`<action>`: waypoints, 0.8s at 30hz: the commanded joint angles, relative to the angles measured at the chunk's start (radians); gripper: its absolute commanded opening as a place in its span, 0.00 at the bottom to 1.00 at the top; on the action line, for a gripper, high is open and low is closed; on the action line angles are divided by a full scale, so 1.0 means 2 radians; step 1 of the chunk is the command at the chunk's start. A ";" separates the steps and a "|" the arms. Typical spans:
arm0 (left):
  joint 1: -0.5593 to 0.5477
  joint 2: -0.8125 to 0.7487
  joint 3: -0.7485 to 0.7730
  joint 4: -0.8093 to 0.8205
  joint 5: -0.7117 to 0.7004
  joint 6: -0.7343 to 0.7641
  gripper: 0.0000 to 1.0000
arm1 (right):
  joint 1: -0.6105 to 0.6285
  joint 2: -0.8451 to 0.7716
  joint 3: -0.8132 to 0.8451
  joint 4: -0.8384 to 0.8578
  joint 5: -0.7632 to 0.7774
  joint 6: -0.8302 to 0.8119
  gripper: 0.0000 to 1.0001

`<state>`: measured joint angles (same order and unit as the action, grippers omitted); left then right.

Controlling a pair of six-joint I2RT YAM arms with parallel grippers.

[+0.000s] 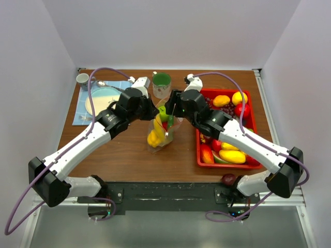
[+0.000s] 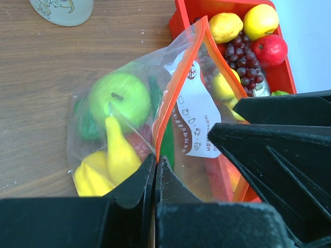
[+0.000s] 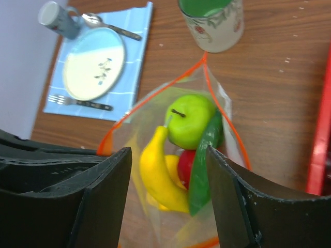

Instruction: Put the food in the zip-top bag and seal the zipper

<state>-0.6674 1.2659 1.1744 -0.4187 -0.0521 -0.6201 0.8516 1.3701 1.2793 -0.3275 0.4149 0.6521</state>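
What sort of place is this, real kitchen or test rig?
Probably a lab test cell: plain white walls box in a wooden table, with toy fruit in a red tray and a staged place setting.

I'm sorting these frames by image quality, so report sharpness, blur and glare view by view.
Top external: evenly lit and sharp, shadows faint. Left wrist: the zip-top bag and green apple are crisp, with a pale sheen on the plastic; the left gripper is a near-featureless black. Right wrist: softer overall, the red tray edge smeared, the right gripper fairly sharp in the foreground.
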 commanded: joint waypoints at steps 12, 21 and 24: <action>0.005 -0.012 0.010 0.021 0.003 0.000 0.00 | -0.152 -0.087 -0.006 -0.171 0.017 -0.019 0.63; 0.006 -0.012 0.001 0.034 0.022 -0.002 0.00 | -0.333 -0.078 -0.090 -0.138 -0.036 -0.022 0.64; 0.006 -0.015 -0.001 0.032 0.023 -0.001 0.00 | -0.367 -0.040 -0.086 -0.097 -0.042 -0.028 0.67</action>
<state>-0.6613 1.2655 1.1736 -0.4068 -0.0269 -0.6197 0.1989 1.2217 1.1023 -0.6514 0.3851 0.6090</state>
